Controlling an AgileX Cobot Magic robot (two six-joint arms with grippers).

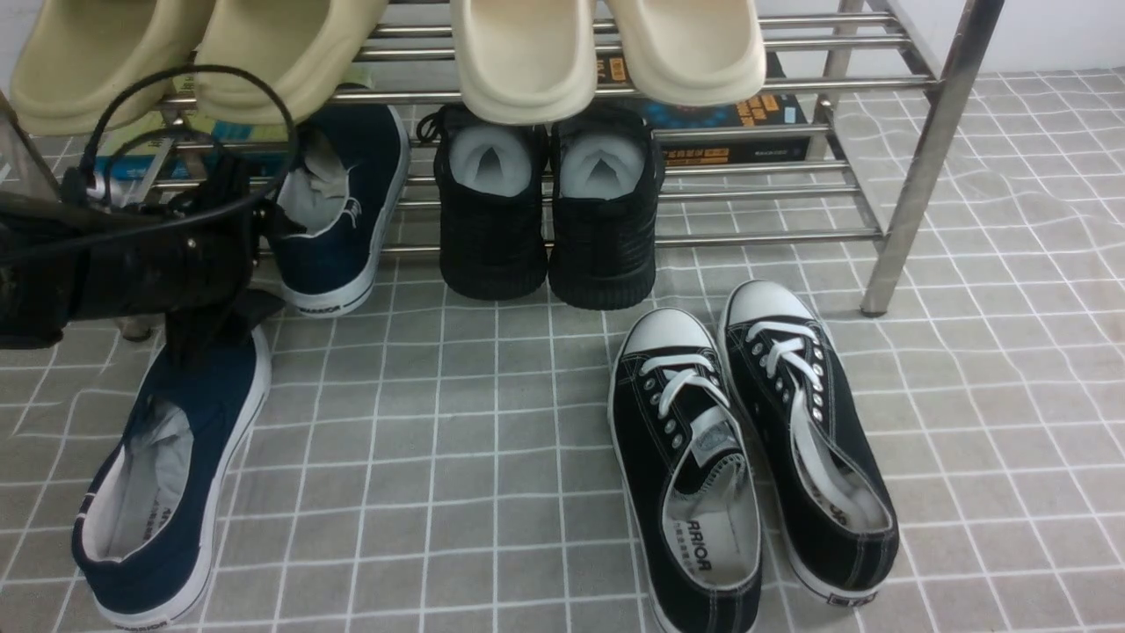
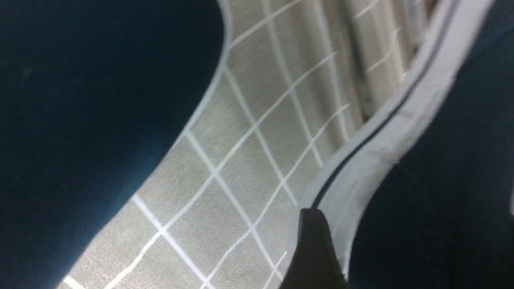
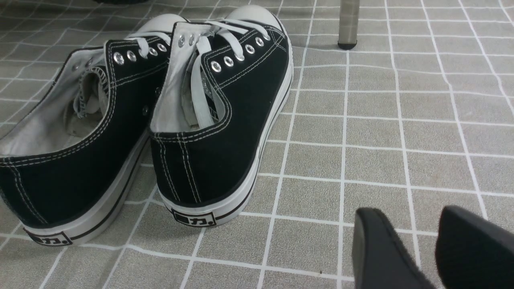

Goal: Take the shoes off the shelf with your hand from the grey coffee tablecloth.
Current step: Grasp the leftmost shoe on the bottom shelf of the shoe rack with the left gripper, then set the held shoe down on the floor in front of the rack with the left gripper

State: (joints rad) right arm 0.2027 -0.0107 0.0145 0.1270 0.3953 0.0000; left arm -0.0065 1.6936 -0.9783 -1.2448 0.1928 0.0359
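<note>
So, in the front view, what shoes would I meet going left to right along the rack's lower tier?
Navy slip-on partly behind the gripper's cables → left all-black knit sneaker → right all-black knit sneaker

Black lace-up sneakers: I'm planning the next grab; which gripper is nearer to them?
Right: its gripper is beside the sneakers; the left is beyond the black knit pair.
</note>
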